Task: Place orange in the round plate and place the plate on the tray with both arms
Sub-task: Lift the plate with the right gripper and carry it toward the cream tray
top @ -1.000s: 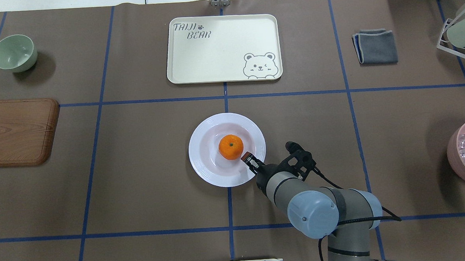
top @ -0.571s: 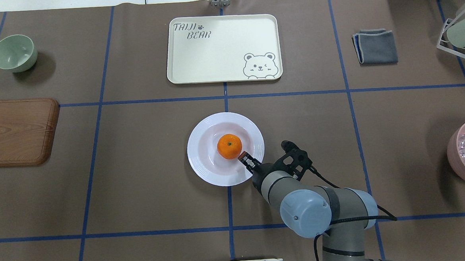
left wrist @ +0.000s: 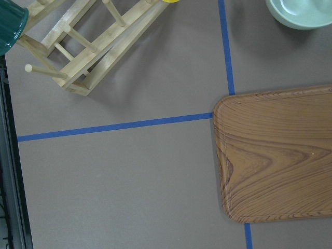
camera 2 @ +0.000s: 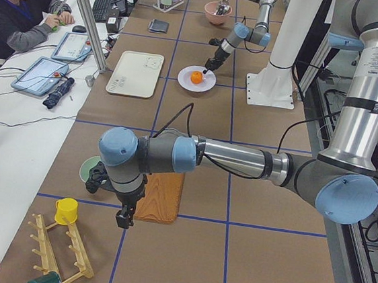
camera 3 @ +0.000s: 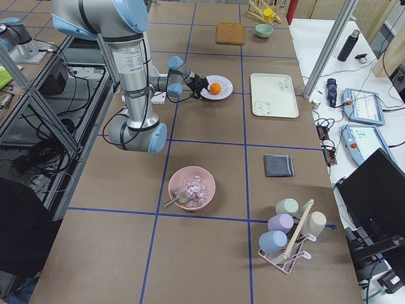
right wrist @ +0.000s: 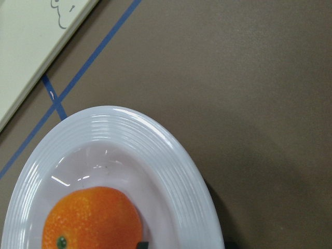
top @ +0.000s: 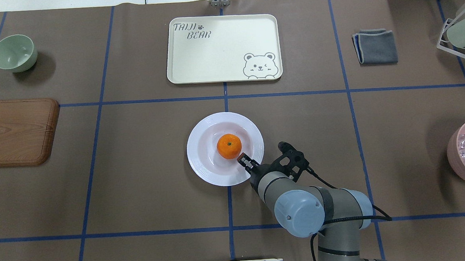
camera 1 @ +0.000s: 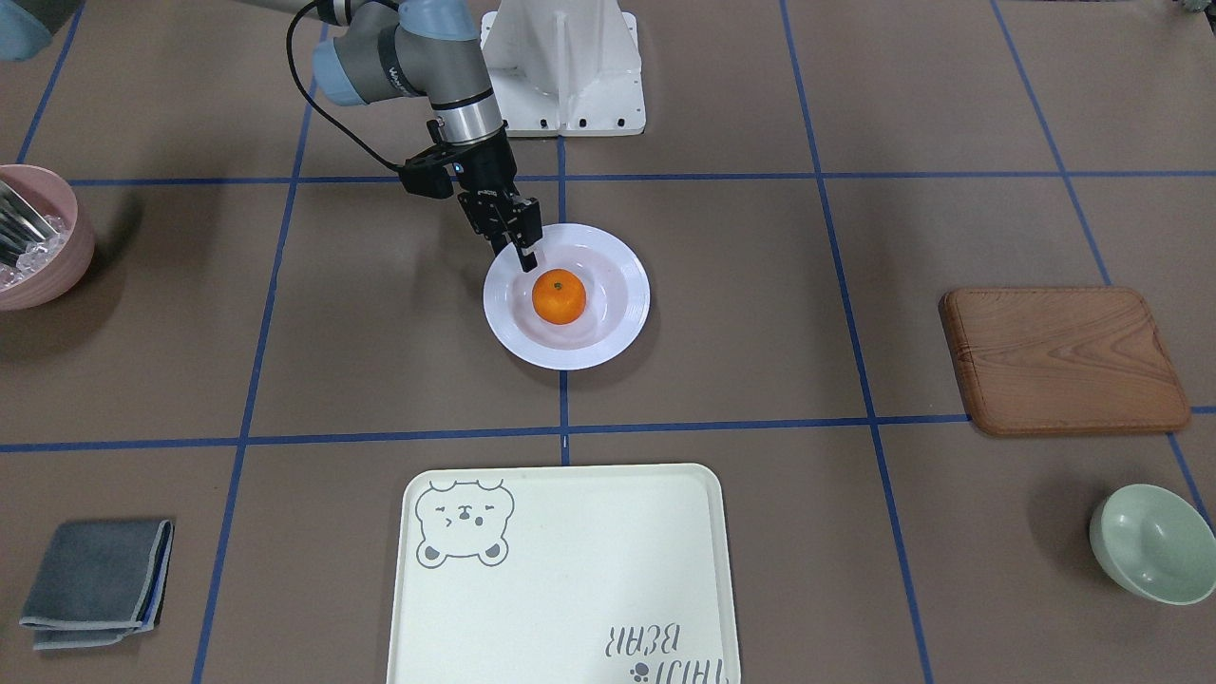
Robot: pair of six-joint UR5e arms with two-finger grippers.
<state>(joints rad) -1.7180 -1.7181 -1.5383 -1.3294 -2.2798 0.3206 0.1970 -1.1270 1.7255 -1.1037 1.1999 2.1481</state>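
Just ahead of the right hand (top: 242,160), the orange (top: 229,146) lay in the round plate (top: 200,168), whose near rim the fingertips straddled. The wrist view cut them off, but they were about half open. The tray (top: 223,47) sat well beyond. The left hand (camera 2: 124,219) was unreadable, so clenched or released could not be told.

A brown paper-covered table (top: 139,183) gridded with blue tape carries a glossy white round plate (top: 202,168), its near rim at the tips of the right pincer (top: 243,160). Beyond the pincer, away from the robot, lies a pale cream rectangular tray (top: 220,51) with a grey bear drawing. Well off to the pincer's left lie a brown wooden board (top: 15,132) and, farther out, a mint-green bowl (top: 13,52). To its right sit a folded grey cloth (top: 376,46) and a pink bowl (top: 456,154). Behind it stands the white robot base (camera 1: 560,76).
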